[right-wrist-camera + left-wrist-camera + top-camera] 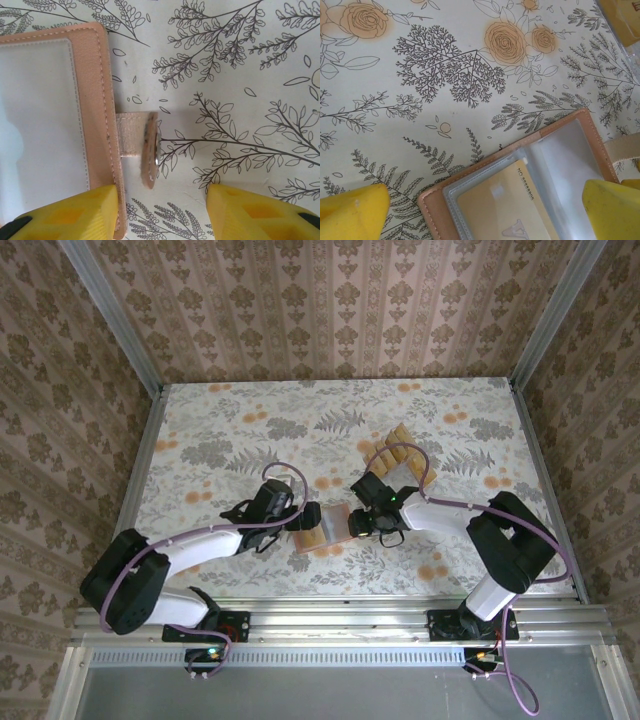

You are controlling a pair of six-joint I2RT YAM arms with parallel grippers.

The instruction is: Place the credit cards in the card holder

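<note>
the card holder (322, 528) lies open on the floral table (200, 430) between both grippers. the top view shows the loose credit cards (395, 455), heaped just beyond the right arm. the left wrist view shows a gold card (505, 205) inside the clear sleeve, under the wide-open left gripper (482, 220). the right wrist view shows the snap strap (142, 145) sitting in the gap of the right gripper (162, 212), whose jaws are parted and hold nothing.
</note>
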